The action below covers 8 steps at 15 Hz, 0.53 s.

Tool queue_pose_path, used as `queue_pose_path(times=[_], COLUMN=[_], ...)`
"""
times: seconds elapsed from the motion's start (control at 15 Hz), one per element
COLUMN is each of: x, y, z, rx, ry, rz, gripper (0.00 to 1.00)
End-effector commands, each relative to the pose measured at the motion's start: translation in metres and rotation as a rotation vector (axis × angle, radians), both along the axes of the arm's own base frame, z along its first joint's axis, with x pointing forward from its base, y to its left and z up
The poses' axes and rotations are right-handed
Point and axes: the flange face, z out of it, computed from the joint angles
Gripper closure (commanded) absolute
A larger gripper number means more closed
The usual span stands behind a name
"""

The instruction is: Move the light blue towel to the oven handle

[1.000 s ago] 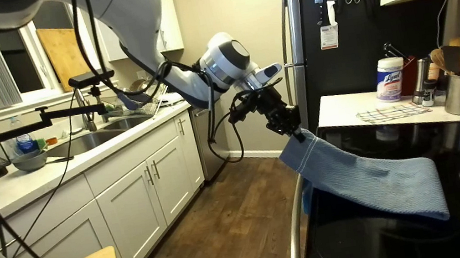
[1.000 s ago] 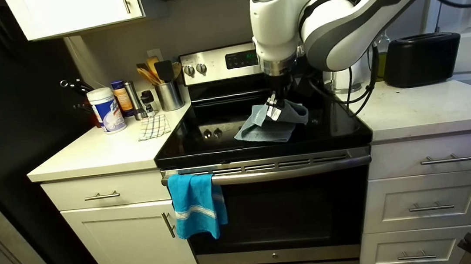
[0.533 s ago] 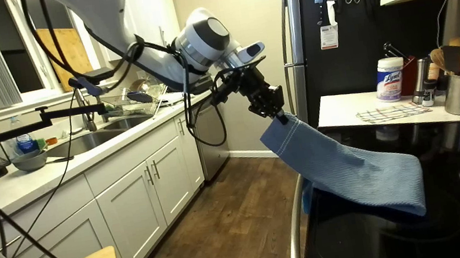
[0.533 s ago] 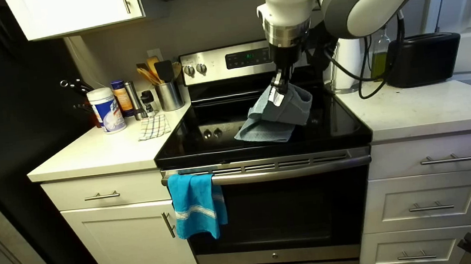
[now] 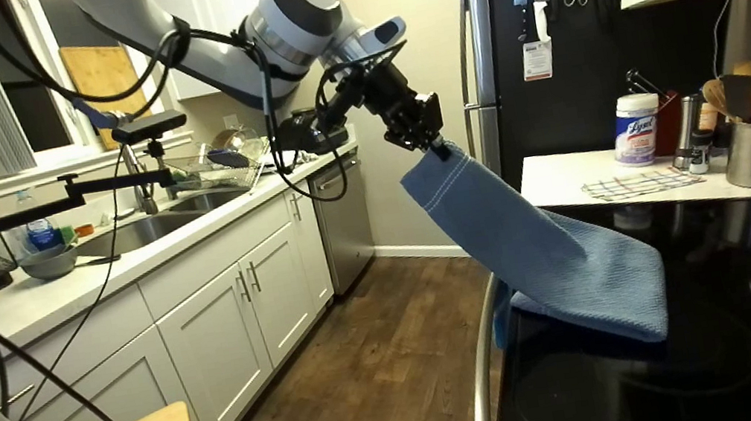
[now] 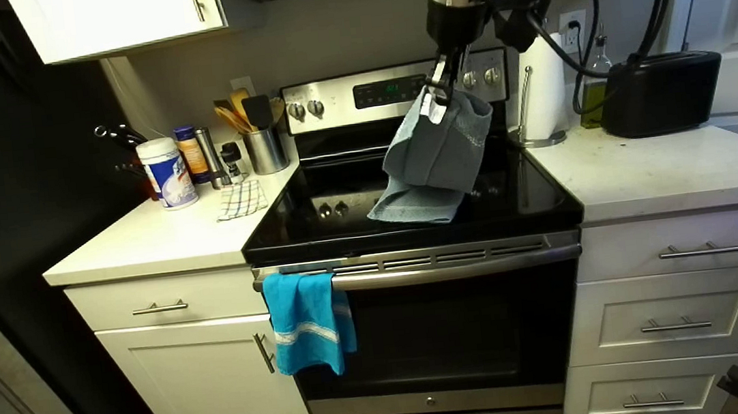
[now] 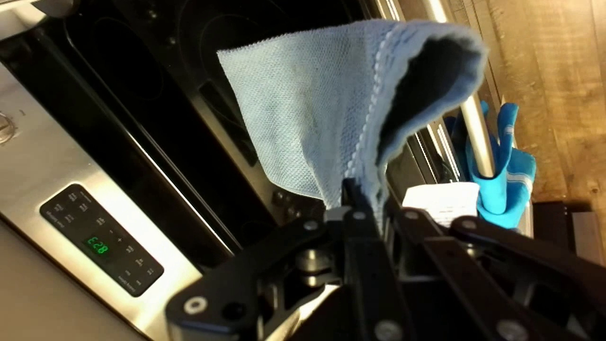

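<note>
The light blue towel [image 5: 499, 228] hangs from my gripper [image 5: 439, 147], its lower part folded on the black cooktop; it also shows in an exterior view [image 6: 432, 159]. In the wrist view the towel [image 7: 303, 99] runs up between the fingers of my gripper [image 7: 367, 199], which is shut on its hemmed end. In an exterior view my gripper [image 6: 437, 104] is above the cooktop, in front of the control panel. The oven handle [image 6: 458, 270] is a steel bar across the oven front, below and in front of the towel; it also shows in the wrist view [image 7: 477, 128].
A bright blue towel [image 6: 309, 323] with a white stripe hangs on one end of the handle. A white printed tag [image 7: 442, 201] shows beside a finger. A wipes canister [image 6: 166, 173] and utensil pot [image 6: 266, 150] stand beside the stove. A toaster [image 6: 662, 94] stands opposite.
My gripper has risen and moved back from the cooktop in steps, pulling the towel up. More of the towel hangs steeply now, while its lower edge still rests on the cooktop.
</note>
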Motion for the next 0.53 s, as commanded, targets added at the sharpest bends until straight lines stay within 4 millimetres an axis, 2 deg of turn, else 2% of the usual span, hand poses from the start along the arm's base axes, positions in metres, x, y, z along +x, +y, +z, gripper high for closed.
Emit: queue_pose_path(times=[0.0, 0.47], x=[-0.023, -0.056], y=[0.003, 0.036], z=[0.029, 0.081], rx=[-0.003, -0.041], ry=[-0.010, -0.098], rz=[0.025, 0.064], gripper=[0.98, 0.98])
